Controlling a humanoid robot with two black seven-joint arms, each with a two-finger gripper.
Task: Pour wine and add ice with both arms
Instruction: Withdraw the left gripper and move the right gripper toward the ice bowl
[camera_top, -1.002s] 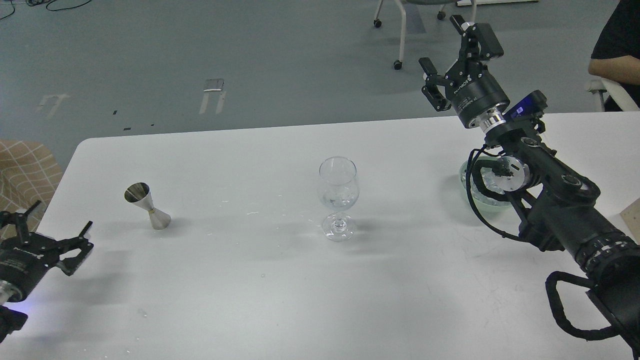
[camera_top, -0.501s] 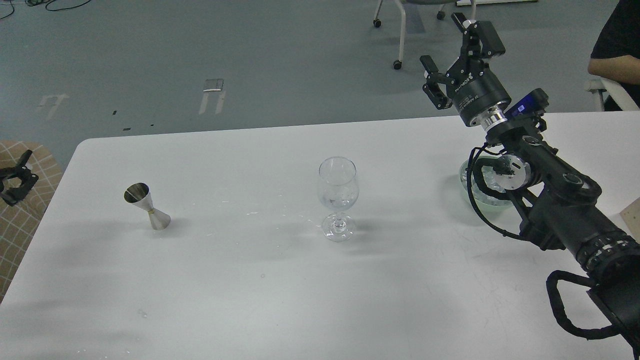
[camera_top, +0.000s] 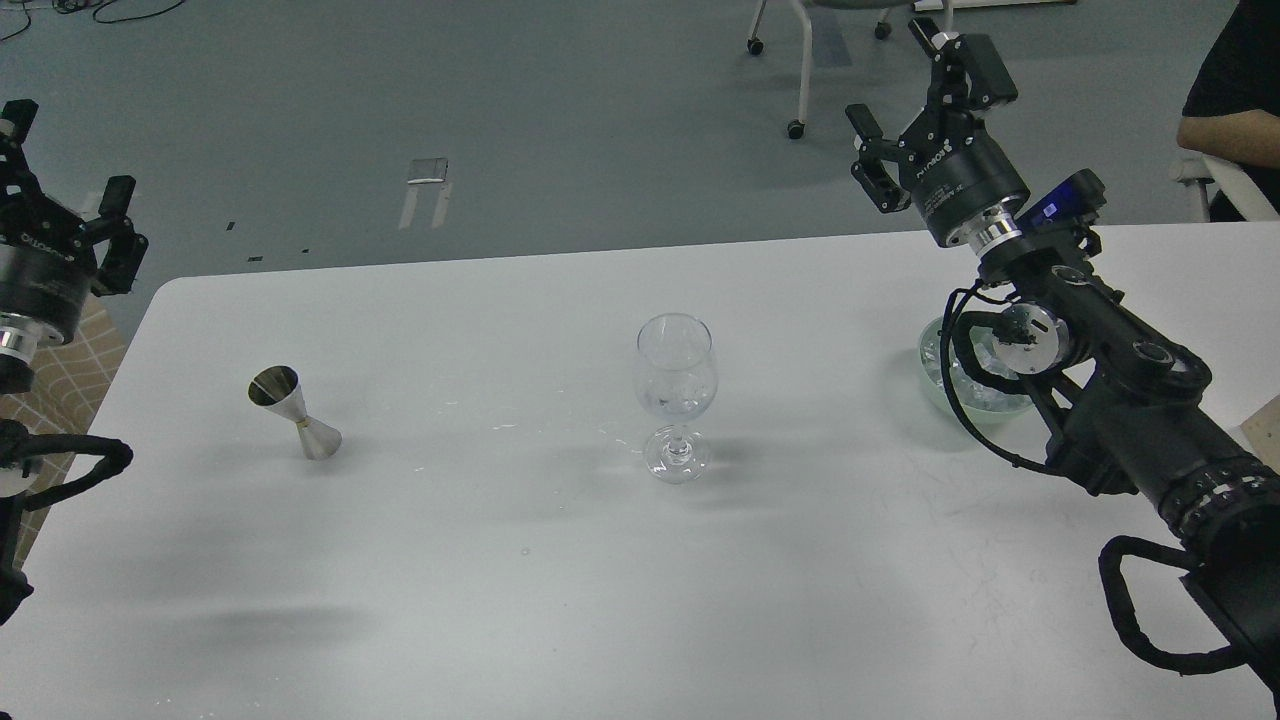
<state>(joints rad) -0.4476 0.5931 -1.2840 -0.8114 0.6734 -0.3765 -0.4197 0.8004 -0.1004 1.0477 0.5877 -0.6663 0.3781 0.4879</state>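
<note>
A clear stemmed wine glass (camera_top: 677, 395) stands upright at the table's middle, with a few small ice cubes (camera_top: 678, 402) and glints of clear liquid in its bowl. A steel hourglass jigger (camera_top: 292, 411) stands at the left. A pale green glass bowl (camera_top: 972, 372) of ice sits at the right, partly hidden behind my right arm. My right gripper (camera_top: 922, 85) is open and empty, raised high above the table's far right edge. My left gripper (camera_top: 62, 170) is open and empty, raised at the far left, off the table's corner.
The white table (camera_top: 560, 560) carries faint wet spots near the glass. A person's arm (camera_top: 1225, 130) and a chair (camera_top: 800, 60) are beyond the far edge. A checked cushion (camera_top: 60, 370) lies left of the table.
My left gripper has risen from low at the table's front left to high beside the far left corner. My right gripper shifted slightly right and up. Glass and jigger have not moved.
</note>
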